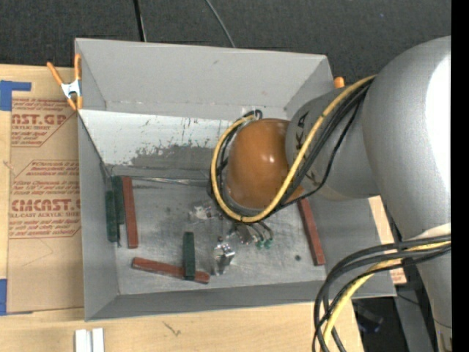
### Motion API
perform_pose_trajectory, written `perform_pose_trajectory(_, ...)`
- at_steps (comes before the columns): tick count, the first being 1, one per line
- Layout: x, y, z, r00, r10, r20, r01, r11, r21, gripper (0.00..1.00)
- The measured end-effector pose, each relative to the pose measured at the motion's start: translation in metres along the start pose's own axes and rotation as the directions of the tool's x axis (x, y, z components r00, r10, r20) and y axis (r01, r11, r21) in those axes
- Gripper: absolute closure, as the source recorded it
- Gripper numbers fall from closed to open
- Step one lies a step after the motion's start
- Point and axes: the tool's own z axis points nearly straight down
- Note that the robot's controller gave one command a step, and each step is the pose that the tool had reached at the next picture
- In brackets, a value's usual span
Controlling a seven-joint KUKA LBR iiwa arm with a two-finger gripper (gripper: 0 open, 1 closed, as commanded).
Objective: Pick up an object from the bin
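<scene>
Gripper (226, 252) sits low over the floor of the grey metal bin (198, 86) in the camera view; open or closed, I cannot tell. Just beside it, toward the view's left, lies a short dark green stick (189, 255), long axis far-to-near, crossing a red-brown stick (163, 268).

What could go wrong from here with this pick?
1. The gripper sits over bare bin floor, beside the short dark green stick rather than on it. A grasp here may well catch nothing.
2. That stick's lower end crosses the flat red-brown stick, so a grasp might drag or lift both.
3. The right-hand red-brown stick lies close by the arm and could get knocked.
</scene>
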Motion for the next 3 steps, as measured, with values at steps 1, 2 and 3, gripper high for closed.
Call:
perform_pose_trajectory(1, 0.021, 0.069, 0.003, 0.948, -0.319, -0.008, 0.319, 0.948, -0.004, 1.00)
perform_pose_trajectory(2, 0.021, 0.069, 0.003, 0.948, -0.319, -0.008, 0.319, 0.948, -0.004, 1.00)
perform_pose_trajectory(3, 0.001, 0.025, -0.146, 0.930, -0.367, -0.001, 0.367, 0.930, -0.002, 1.00)
